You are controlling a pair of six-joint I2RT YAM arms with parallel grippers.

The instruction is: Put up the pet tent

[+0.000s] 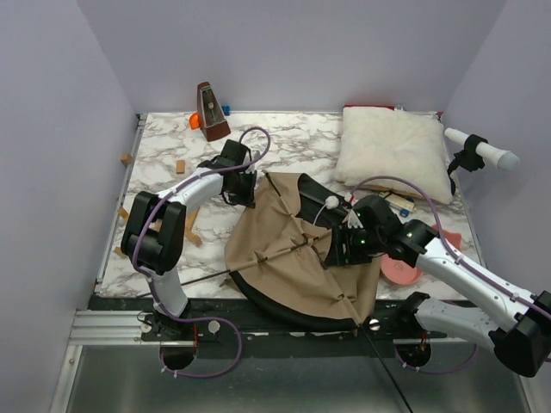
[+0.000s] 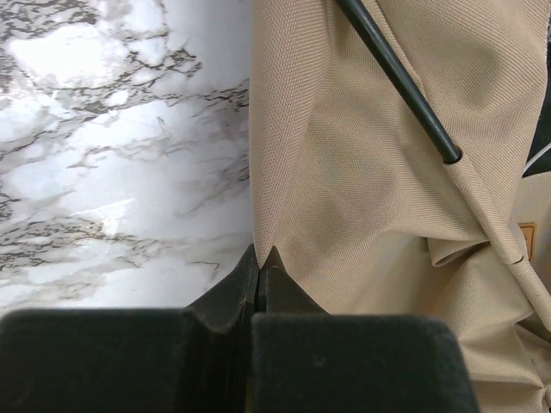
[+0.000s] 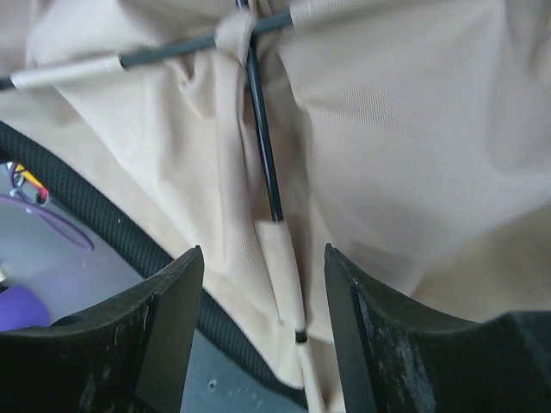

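Observation:
The pet tent [image 1: 288,254] lies collapsed in the middle of the marble table, tan fabric with a black rim and thin black poles crossing over it. My left gripper [image 1: 247,184] is at the tent's far left corner. In the left wrist view its fingertips [image 2: 261,255] are pressed together with the tent's fabric [image 2: 370,189] edge pinched between them, and a black pole [image 2: 400,82] lies beyond. My right gripper [image 1: 342,245] hovers over the tent's right side. It stands open [image 3: 263,297], its fingers [image 3: 176,318] either side of a pole [image 3: 263,146] that runs into a fabric sleeve.
A white fluffy pillow [image 1: 392,148] lies at the back right, with a white-and-black handle [image 1: 480,151] beside it. A brown metronome [image 1: 211,112] stands at the back. Small wooden blocks [image 1: 181,166] lie at the left. A pink disc [image 1: 401,272] sits by the right arm.

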